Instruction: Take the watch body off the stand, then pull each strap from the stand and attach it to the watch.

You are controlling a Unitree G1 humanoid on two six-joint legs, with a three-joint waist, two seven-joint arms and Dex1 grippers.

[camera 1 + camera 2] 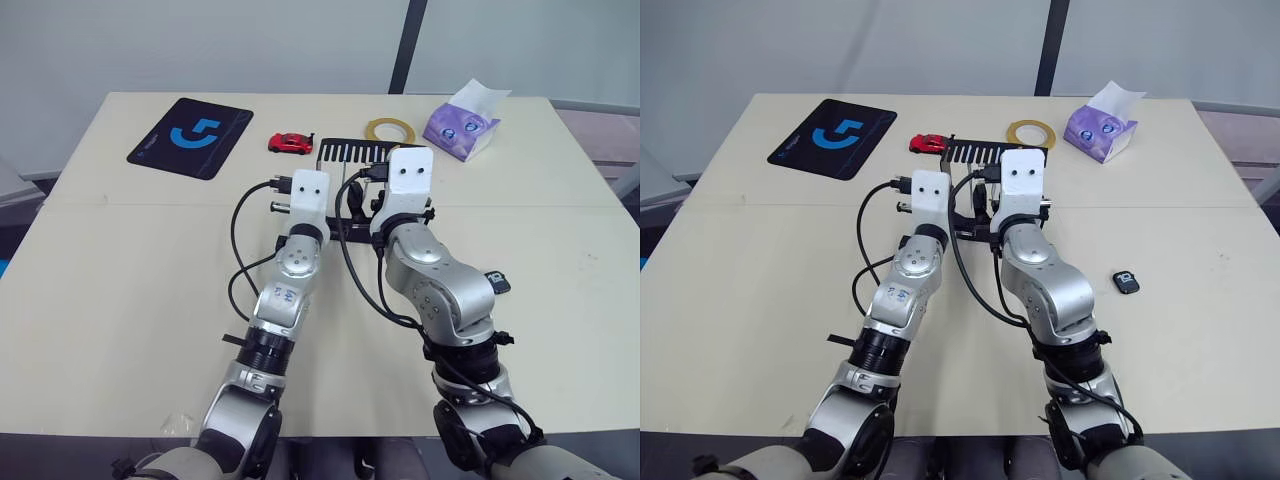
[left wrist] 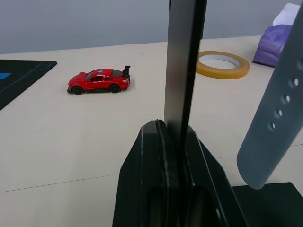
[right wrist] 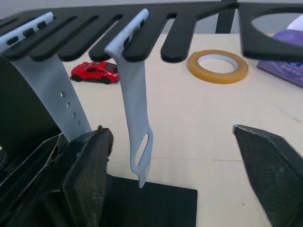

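Setting: an office or lab test room, judging by the furnishings
Table: a plain pale tabletop with a seam running across it, the landmark here
Wall: bare light-grey panels behind the table's far edge, split by a dark vertical strip
Mouse pad: black with a blue logo, at the table's far left corner; desk gear
Tape roll: yellow, near the table's far edge, right of centre
Tissue pack: purple, just beside the tape, toward the far right corner
Toy car: red, between mouse pad and tape; a test prop
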